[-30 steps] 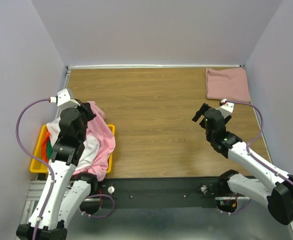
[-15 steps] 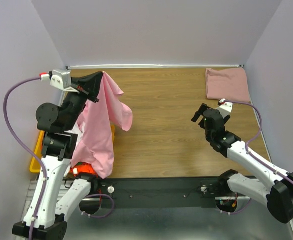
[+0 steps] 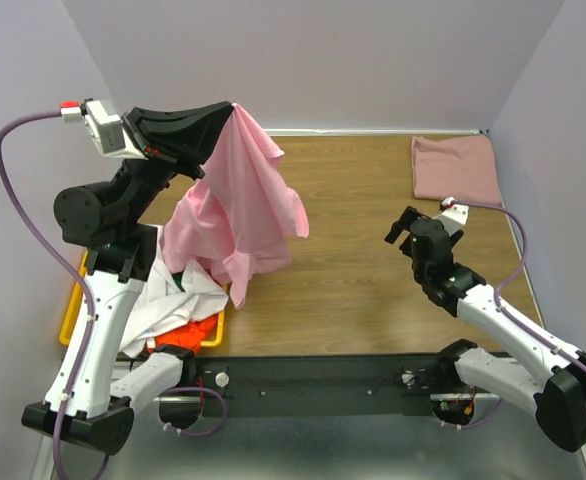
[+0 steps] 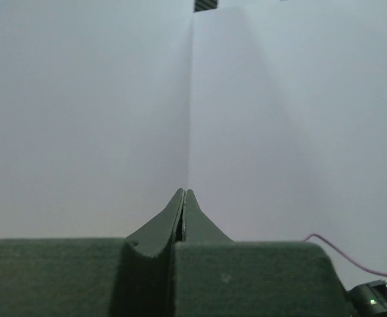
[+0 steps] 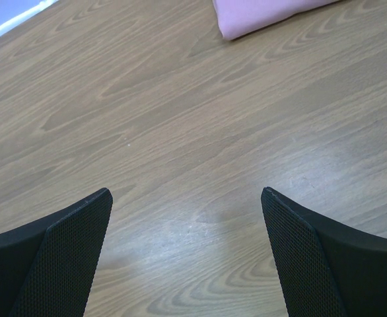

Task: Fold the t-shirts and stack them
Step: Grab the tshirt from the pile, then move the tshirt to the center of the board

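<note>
No text, brand, number or sign can be read in any view; the bright pink t-shirt (image 3: 235, 190) shows no legible label.

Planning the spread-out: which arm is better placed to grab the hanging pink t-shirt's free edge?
Right, likely: the right gripper is open and empty; the left gripper is shut on the pink t-shirt.
</note>
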Controlling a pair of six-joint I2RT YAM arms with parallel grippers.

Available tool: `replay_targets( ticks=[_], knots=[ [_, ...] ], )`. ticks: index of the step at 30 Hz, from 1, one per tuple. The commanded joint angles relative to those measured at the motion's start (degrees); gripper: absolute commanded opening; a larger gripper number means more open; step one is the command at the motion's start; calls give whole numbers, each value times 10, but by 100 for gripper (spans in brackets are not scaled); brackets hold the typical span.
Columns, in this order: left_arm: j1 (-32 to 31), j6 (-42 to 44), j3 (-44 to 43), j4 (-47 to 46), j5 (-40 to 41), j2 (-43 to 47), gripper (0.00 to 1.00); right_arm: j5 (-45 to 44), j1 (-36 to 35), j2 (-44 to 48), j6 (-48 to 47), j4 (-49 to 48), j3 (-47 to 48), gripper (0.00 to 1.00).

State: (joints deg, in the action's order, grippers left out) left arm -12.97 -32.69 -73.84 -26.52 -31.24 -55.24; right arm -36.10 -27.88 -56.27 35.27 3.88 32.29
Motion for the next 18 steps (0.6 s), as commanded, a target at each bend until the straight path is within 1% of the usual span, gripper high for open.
replay_targets(
  ticks=[1,4,5,6,9,12,15,17,18],
  knots=[
    [-27,-45,-43,-75,-36,-39,0,-4,5,16,-6,-8,12,100],
    [-84,-27,-64,-76,-15,-79,0,-8,5,24,-7,-7,8,100],
    [-114,-14,-74,-76,-4,-91,0,-8,6,25,-8,-7,7,100],
    [-131,-9,-81,-76,0,-115,0,-10,6,29,-10,-5,7,100],
    [-160,-3,-106,-80,1,-155,0,-11,6,35,-13,-2,7,100],
    [-163,-4,-116,-86,2,-214,0,-13,7,47,-13,5,5,100],
    [-163,2,-120,-87,5,-253,0,-15,7,60,-13,16,0,100],
    [-162,16,-134,-71,14,-327,0,-16,7,68,-13,24,-4,100],
    [-161,22,-143,-61,18,-350,0,-14,7,70,-12,29,-4,100]
  ],
)
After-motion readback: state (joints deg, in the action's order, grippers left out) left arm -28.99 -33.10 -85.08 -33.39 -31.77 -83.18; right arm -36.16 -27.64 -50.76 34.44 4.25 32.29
